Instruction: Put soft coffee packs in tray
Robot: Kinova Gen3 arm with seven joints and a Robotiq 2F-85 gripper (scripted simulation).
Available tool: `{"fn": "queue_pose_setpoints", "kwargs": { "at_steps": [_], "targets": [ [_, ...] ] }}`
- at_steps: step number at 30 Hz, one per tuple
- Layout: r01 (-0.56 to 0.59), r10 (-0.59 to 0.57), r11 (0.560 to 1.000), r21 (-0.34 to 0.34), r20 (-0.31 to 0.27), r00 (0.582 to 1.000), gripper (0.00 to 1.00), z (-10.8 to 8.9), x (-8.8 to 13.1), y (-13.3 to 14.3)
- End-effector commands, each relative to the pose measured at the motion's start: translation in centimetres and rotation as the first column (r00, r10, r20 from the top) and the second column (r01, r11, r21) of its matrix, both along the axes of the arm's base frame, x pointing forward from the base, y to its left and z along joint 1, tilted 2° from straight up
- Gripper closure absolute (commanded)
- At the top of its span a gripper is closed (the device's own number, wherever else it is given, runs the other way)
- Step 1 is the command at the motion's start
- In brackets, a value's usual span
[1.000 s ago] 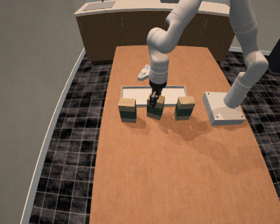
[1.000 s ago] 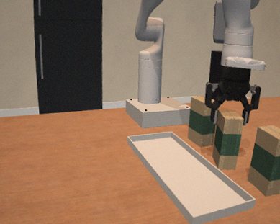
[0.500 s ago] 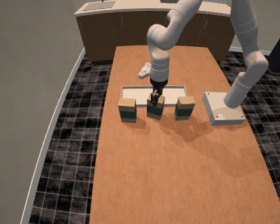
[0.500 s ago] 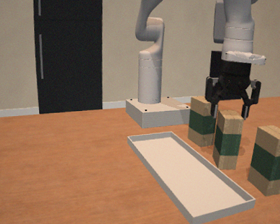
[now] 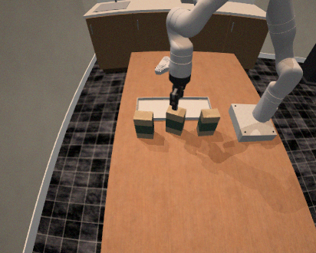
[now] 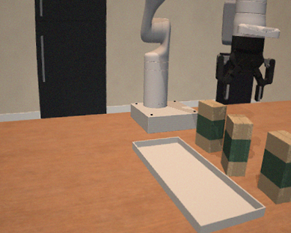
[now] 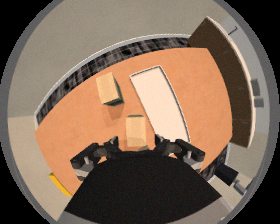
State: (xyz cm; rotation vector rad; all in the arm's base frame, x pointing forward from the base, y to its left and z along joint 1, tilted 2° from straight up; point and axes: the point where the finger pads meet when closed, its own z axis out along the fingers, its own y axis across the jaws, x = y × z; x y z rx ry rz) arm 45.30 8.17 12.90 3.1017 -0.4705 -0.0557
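Observation:
Three tan coffee packs with green bands stand upright in a row beside the white tray. The left pack (image 5: 143, 124), the middle pack (image 5: 176, 119) and the right pack (image 5: 208, 121) all stand on the table. In the exterior view they are the near pack (image 6: 279, 166), the middle pack (image 6: 237, 145) and the far pack (image 6: 211, 125), next to the tray (image 6: 196, 182). My gripper (image 6: 245, 86) is open and empty, raised above the middle pack (image 7: 138, 132), clear of its top. The tray is empty.
The arm's grey base block (image 5: 251, 122) sits at the table's right side. A small white part is mounted on the arm's wrist. A brown counter stands behind the table.

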Motion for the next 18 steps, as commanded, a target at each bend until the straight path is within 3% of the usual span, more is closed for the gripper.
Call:
{"fn": "queue_pose_setpoints", "kwargs": {
  "at_steps": [1, 11, 18],
  "targets": [
    [0.002, -0.002, 1.000, 0.000, 0.007, 1.000, 0.18, 0.3, 0.2, -0.1],
    [-0.013, 0.013, 1.000, 0.001, 0.009, 1.000, 0.18, 0.4, 0.9, 0.2],
    [-0.119, 0.119, 0.993, 0.006, 0.015, 0.993, 0.18, 0.5, 6.2, 1.7]
  ]
}}
